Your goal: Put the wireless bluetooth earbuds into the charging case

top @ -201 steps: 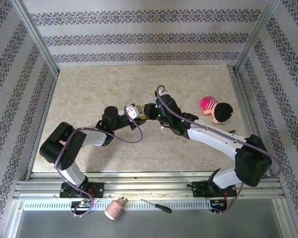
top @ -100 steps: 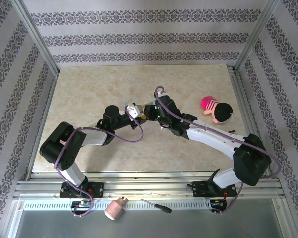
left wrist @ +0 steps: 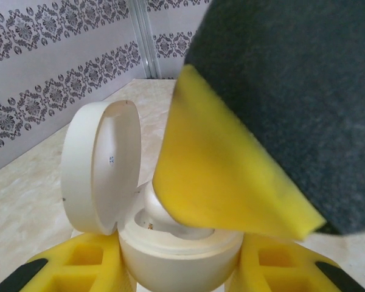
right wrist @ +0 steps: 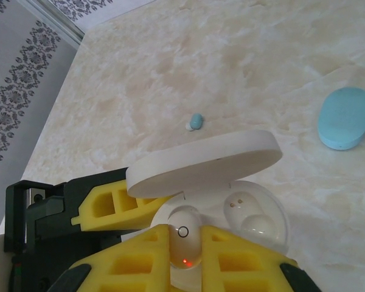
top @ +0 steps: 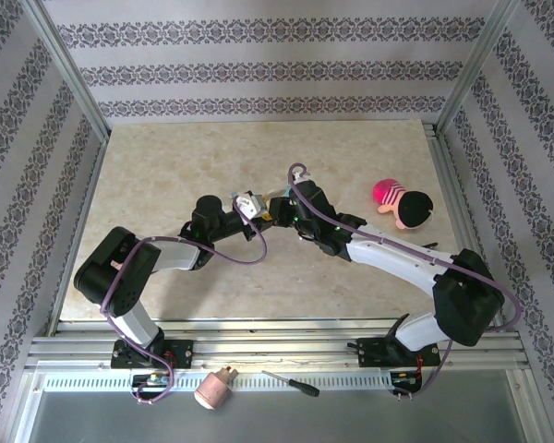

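Observation:
A white charging case [left wrist: 179, 255] stands with its lid [left wrist: 97, 164] swung open, and my left gripper [left wrist: 179, 264] is shut on its base. My right gripper [right wrist: 185, 236] is shut on a white earbud [right wrist: 185, 240] with a red light, held at the case's left socket. The right socket [right wrist: 258, 219] is bare, with two contact pins showing. From the left wrist, the right gripper's yellow finger [left wrist: 225, 170] covers most of the case mouth, and the earbud [left wrist: 155, 207] peeks beneath it. A pale blue-green earbud [right wrist: 195, 121] lies on the table beyond. In the top view both grippers meet at the case [top: 250, 204].
A blue pebble-shaped case [right wrist: 345, 117] lies shut on the marble table to the right. A pink and black plush toy [top: 402, 205] sits at the table's right side. A screwdriver [top: 291, 383] and a pink object [top: 214, 389] lie below the table's front rail.
The right gripper has stayed at the case held by the left gripper. Nothing has visibly moved.

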Controlling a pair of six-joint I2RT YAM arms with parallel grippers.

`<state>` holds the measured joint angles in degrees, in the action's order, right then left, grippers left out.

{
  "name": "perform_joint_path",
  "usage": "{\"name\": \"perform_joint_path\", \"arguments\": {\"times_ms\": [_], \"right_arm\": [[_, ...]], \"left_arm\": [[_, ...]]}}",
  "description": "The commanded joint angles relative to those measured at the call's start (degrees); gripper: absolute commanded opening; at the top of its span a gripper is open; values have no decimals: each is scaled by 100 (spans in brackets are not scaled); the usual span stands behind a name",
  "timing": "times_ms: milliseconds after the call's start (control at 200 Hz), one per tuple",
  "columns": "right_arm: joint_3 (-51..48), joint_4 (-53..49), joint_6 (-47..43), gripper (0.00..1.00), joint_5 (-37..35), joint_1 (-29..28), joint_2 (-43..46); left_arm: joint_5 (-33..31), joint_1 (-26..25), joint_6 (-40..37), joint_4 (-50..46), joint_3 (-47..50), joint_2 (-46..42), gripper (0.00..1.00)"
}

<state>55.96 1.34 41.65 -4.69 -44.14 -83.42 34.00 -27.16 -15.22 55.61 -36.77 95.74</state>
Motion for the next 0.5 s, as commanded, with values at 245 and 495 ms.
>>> {"name": "perform_joint_path", "arguments": {"times_ms": [245,495], "right_arm": [[-117,52,-77,35,112,-73,63],[-506,87,-181,46,-155,66,584]], "left_arm": [[-27,-63,116,241,-166,7,23],[-2,-53,179,397,-128,56,23]]}}
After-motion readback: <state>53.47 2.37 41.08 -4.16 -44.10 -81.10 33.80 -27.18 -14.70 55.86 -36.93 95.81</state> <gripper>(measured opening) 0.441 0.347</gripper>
